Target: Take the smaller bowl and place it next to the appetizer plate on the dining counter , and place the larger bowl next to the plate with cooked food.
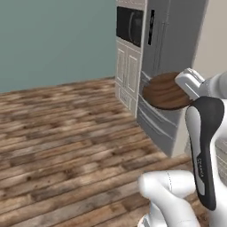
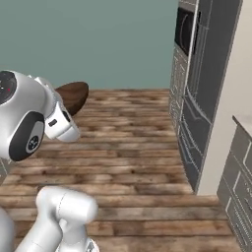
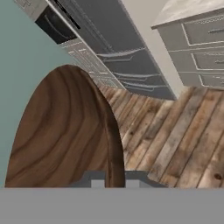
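Smaller bowl point(image 1: 164, 91) is up in the air, rim pinched in the tightly closed jaws, wooden floor point(image 1: 66, 146) below and fridge point(image 1: 170, 53) off to the right. I'd keep it level and the grip firm while driving to the dining tabletop, no sudden swings.

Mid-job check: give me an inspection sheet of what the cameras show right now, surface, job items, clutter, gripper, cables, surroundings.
Surface: wooden plank floor.
Job's things: smaller bowl, dark brown wood, carried in the air on the gripper, held by its rim.
Clutter: nothing seen.
Gripper: gripper shut on the bowl's rim.
Cables: nothing seen.
Surroundings: grey fridge, built-in oven above white cabinet doors, grey drawer unit, teal wall.
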### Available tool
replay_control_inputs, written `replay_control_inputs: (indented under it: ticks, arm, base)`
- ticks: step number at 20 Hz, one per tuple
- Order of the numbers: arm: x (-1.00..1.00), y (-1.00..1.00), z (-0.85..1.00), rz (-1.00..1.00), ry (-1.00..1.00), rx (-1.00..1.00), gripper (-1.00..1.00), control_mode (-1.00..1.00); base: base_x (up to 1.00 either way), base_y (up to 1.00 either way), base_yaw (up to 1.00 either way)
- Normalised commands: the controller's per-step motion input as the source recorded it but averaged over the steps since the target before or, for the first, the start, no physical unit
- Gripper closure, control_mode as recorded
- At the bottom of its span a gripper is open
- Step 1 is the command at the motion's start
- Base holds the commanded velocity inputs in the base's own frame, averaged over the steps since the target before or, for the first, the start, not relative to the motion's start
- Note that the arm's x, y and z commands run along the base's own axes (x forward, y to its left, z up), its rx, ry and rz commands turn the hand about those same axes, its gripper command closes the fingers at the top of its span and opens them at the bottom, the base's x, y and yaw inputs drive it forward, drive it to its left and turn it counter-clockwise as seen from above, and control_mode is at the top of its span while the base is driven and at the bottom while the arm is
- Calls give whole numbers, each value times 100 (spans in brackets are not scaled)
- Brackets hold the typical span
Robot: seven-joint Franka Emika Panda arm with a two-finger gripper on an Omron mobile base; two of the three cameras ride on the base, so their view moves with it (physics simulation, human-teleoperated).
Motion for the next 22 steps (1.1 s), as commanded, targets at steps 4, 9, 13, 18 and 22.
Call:
replay_control_inputs:
  ticks: [4, 9, 13, 18, 22]
  arm:
    - [0, 0, 0, 0, 0, 0, 100, 100]
    - [0, 0, 0, 0, 0, 0, 100, 100]
    - [0, 0, 0, 0, 0, 0, 100, 100]
    - [0, 0, 0, 0, 0, 0, 100, 100]
    - [0, 0, 0, 0, 0, 0, 100, 100]
  base:
    - [100, 49, 30]
    - [100, 41, 30]
    - [100, 39, 31]
    - [100, 28, 35]
    - [100, 23, 34]
